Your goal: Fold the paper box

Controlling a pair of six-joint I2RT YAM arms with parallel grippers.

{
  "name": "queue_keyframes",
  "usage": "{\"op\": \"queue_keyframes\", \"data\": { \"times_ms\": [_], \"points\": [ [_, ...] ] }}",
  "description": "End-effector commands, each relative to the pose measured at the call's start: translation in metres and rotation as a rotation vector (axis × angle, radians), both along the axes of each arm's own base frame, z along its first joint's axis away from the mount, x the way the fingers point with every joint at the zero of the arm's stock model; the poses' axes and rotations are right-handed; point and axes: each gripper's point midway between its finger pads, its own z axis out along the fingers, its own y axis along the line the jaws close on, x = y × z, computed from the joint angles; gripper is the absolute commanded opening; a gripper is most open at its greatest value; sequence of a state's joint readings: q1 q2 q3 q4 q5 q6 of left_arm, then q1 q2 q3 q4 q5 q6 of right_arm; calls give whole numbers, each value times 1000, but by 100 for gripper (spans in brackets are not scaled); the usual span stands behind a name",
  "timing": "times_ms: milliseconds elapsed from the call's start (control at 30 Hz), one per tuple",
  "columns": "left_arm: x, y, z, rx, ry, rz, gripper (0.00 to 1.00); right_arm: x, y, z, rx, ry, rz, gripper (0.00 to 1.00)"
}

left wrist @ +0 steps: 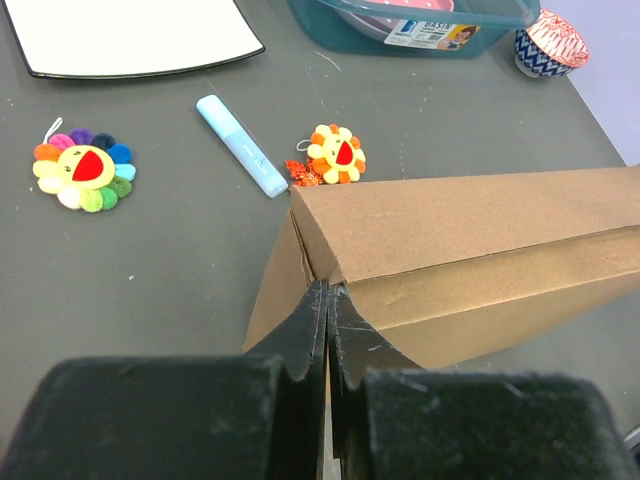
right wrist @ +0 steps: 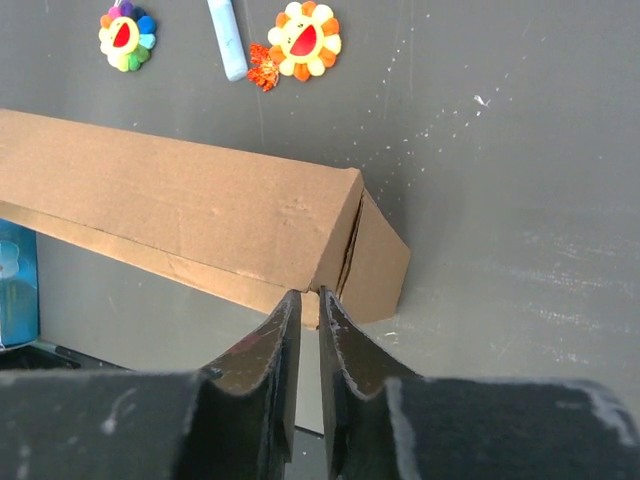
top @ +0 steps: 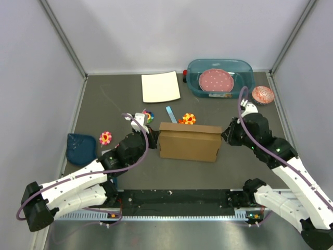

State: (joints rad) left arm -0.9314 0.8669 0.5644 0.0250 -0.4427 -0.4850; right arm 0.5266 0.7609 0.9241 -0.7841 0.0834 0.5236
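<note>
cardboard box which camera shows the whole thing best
Top external view: the cardboard box shows whole, both ends included. The left wrist view catches only its left end, the rest running out of frame; the right wrist view shows only its right end.

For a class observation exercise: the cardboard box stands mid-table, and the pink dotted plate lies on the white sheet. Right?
No: the top external view shows the pink dotted plate inside the teal tub, not on the white sheet. The cardboard box does stand mid-table.
</note>
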Motion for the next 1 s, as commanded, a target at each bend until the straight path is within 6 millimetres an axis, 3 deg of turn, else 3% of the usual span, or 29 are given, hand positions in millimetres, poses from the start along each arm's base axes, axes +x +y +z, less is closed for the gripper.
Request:
{"op": "queue_keyframes", "data": {
  "times_ms": [0, 133, 433, 700, 867, 967],
  "points": [
    [-33, 35, -97, 319, 250, -33, 0, 7, 6, 7, 14, -46, 13, 7],
    [-34, 35, -96, 315, 249, -34, 0, 6, 5, 1, 8, -38, 8, 0],
    [-35, 33, -94, 282, 240, -36, 0, -2, 1, -23, 8, 10, -9, 0],
    [-43, 30, -108, 282, 266, -48, 0, -18, 1, -49, 26, 95, -11, 0],
    [-42, 28, -104, 278, 258, -48, 0, -16, -2, -19, 66, 7, -18, 0],
    [-41, 27, -100, 274, 252, -49, 0, -12, 0, 22, 118, -89, -19, 5]
  ]
}}
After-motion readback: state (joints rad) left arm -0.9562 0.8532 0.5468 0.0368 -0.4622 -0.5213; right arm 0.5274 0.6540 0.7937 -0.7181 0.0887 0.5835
